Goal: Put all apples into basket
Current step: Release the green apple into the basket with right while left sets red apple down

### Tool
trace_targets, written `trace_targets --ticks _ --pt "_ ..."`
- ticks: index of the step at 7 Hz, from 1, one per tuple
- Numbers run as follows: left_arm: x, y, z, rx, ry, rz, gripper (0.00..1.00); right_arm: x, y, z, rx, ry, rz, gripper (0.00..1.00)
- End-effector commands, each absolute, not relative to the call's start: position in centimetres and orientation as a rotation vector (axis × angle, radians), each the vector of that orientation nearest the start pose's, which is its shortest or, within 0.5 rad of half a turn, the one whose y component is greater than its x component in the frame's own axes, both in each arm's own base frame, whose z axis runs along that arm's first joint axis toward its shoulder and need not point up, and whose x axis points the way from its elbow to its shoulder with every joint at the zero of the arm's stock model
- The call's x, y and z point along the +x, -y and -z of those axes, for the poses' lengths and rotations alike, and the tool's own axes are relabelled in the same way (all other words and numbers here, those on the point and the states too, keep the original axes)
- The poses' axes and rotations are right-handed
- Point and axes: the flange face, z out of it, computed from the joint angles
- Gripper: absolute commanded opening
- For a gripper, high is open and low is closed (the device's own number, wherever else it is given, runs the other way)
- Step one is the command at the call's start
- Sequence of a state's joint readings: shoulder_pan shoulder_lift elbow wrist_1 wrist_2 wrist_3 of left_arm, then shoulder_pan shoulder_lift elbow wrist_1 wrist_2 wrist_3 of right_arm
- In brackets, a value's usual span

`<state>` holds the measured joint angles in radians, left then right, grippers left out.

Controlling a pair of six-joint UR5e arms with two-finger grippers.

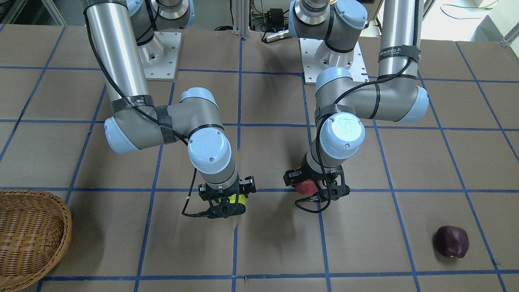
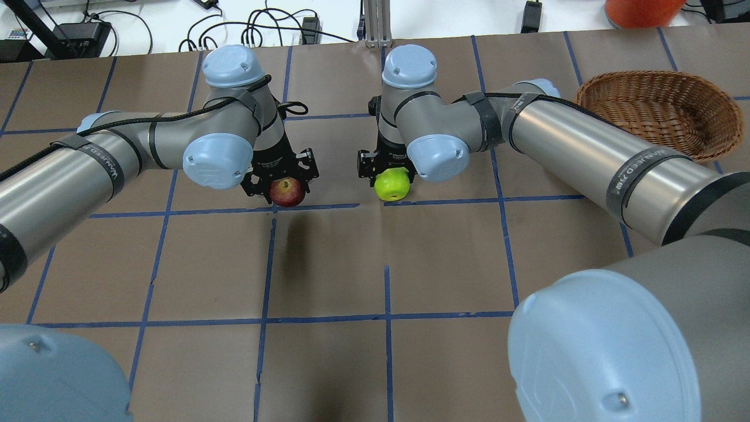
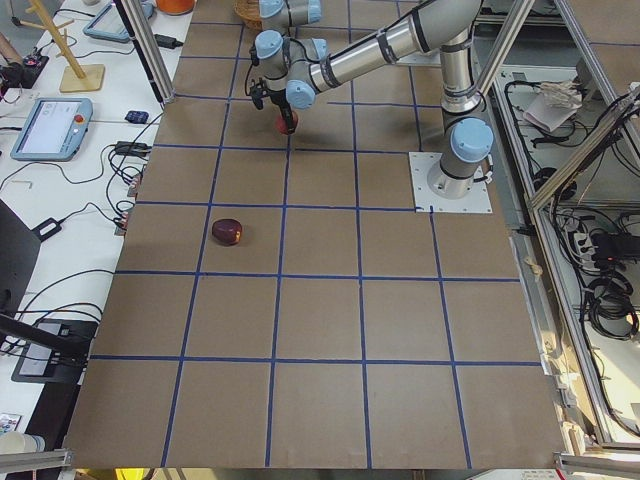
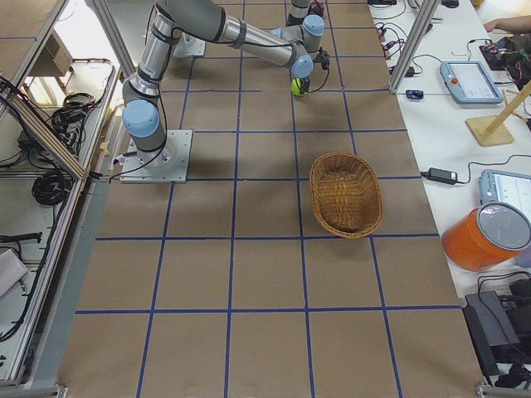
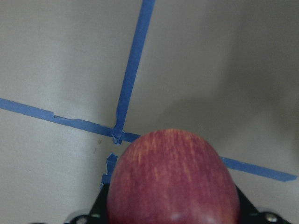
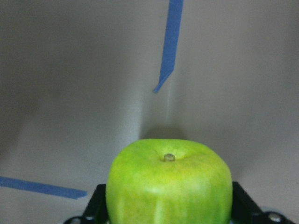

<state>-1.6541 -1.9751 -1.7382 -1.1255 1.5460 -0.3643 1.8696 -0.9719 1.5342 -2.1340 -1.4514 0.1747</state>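
1. The left gripper [image 1: 315, 190] points down to the bench [image 1: 267, 101] and is closed around the red apple [image 5: 173, 182]. In the left wrist view its dark fingers [image 5: 245, 209] press on both sides of the apple.
2. The red apple seems to hang a little above the bench, because its shadow falls apart from it on the brown surface. A crossing of the blue tape lines [image 2: 328, 319] is just beyond it in the wrist view.
3. The right gripper [image 1: 227, 201] also points down and is closing around the green apple [image 6: 168, 186]. The black fingers [image 6: 96, 207] are beside the apple on its left and right side, and its stem end faces the wrist camera.
4. The two grippers stand near each other in the middle part of the bench, with a gap between them. Each one has its own apple.
5. The maroon apple [image 1: 452, 241] lies on the bench on the robot's left side, toward the edge far from the robot. It is well apart from both grippers and nothing touches it.
6. The basket [image 2: 656, 111] stands on the bench on the robot's right side, also toward the far edge. It is well apart from the right gripper and still farther from the maroon apple.
7. All three apples are outside the basket.
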Motion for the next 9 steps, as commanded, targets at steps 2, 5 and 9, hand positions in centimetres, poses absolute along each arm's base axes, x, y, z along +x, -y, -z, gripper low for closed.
trace_targets --ticks 2,5,9 --pt "-23.1 56.2 -22.4 -0.322 -3.126 -0.12 0.37 26.8 63.2 -29.5 -0.098 -3.057 0.081 0.0" --pt "-35.5 53.0 -19.3 -0.336 -3.203 0.044 0.38 0.0 67.3 -35.0 0.024 -3.192 0.067 0.0" --pt "-34.6 53.8 -19.0 -0.437 -3.173 -0.004 1.0 -23.6 67.3 -28.4 -0.228 -3.256 0.154 0.0"
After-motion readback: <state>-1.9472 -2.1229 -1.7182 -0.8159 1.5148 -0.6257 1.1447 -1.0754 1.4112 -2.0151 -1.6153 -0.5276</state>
